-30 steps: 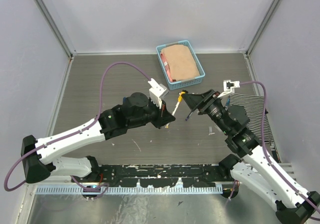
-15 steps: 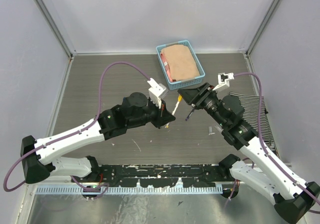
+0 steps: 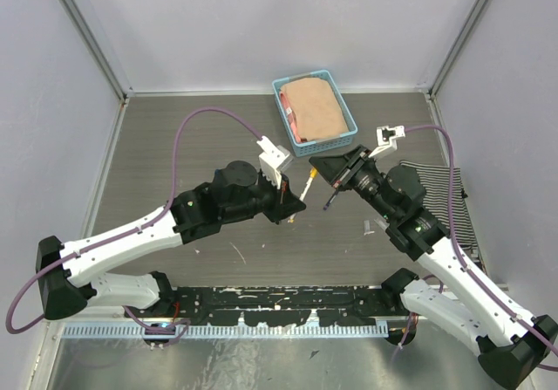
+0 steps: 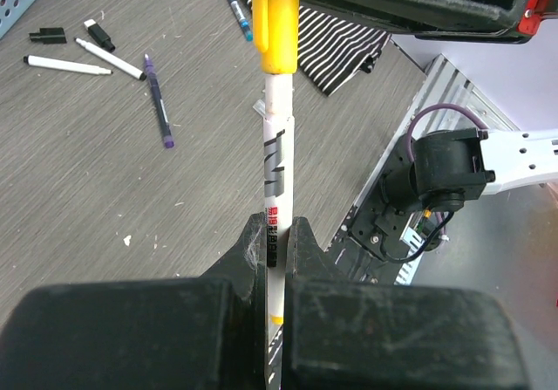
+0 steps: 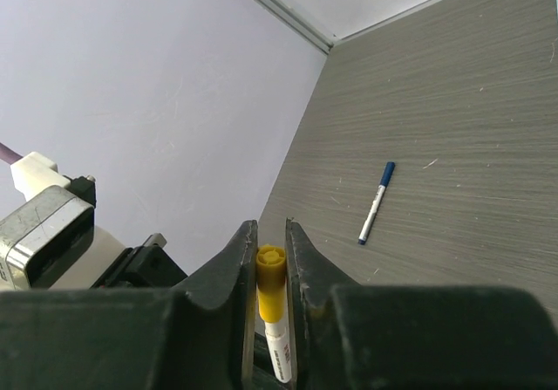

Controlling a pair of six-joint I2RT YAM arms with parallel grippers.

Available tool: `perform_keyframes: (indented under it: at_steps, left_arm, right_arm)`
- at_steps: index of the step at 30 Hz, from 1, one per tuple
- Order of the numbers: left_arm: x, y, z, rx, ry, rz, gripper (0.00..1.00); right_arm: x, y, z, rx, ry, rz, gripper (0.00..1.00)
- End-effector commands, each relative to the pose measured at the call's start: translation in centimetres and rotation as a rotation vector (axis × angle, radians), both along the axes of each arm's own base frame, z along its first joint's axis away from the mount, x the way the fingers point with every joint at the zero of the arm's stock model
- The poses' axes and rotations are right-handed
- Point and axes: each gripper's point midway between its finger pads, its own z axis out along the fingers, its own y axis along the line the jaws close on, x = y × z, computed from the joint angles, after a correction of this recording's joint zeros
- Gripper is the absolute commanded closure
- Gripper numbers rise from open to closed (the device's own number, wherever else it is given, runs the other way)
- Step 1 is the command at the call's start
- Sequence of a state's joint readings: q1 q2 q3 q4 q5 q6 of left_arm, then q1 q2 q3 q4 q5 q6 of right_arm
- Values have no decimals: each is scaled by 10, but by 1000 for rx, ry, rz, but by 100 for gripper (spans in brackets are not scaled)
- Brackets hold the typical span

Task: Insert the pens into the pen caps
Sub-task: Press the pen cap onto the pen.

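A white pen [image 4: 277, 163] is held at a slant above the table with a yellow pen cap [image 4: 275, 28] on its top end. My left gripper [image 4: 277, 233] is shut on the pen's lower barrel. My right gripper [image 5: 271, 233] is shut on the yellow cap [image 5: 270, 277], both fingers pressed against its sides, with the white barrel [image 5: 277, 351] showing below. In the top view the two grippers meet at the pen [image 3: 309, 183] in the middle of the table. Other pens lie on the table: two white ones [image 4: 68, 65], a purple one [image 4: 159, 102] and a blue-capped one [image 5: 375, 202].
A loose black cap [image 4: 48, 35] lies near the white pens. A blue basket [image 3: 283, 93] holding a tan cloth stands at the back. A striped cloth [image 3: 436, 185] lies at the right under my right arm, with a blue pen [image 4: 237, 8] beside it.
My right gripper has moved up and left to the pen's top and closed on the yellow cap. The left gripper has kept still with the pen.
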State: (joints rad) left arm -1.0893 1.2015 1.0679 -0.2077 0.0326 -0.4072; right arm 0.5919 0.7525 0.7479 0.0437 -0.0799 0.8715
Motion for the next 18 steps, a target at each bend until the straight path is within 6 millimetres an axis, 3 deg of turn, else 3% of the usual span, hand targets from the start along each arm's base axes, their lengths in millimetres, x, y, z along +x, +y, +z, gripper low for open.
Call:
perform_keyframes:
  at_steps: [1, 18]
  left_arm:
    - [2, -1, 23, -46, -17, 9, 100]
    - [4, -5, 44, -93, -31, 20, 100]
  right_arm:
    - [-9, 1, 26, 20, -86, 36, 99]
    - [-17, 6, 3, -32, -95, 85, 100]
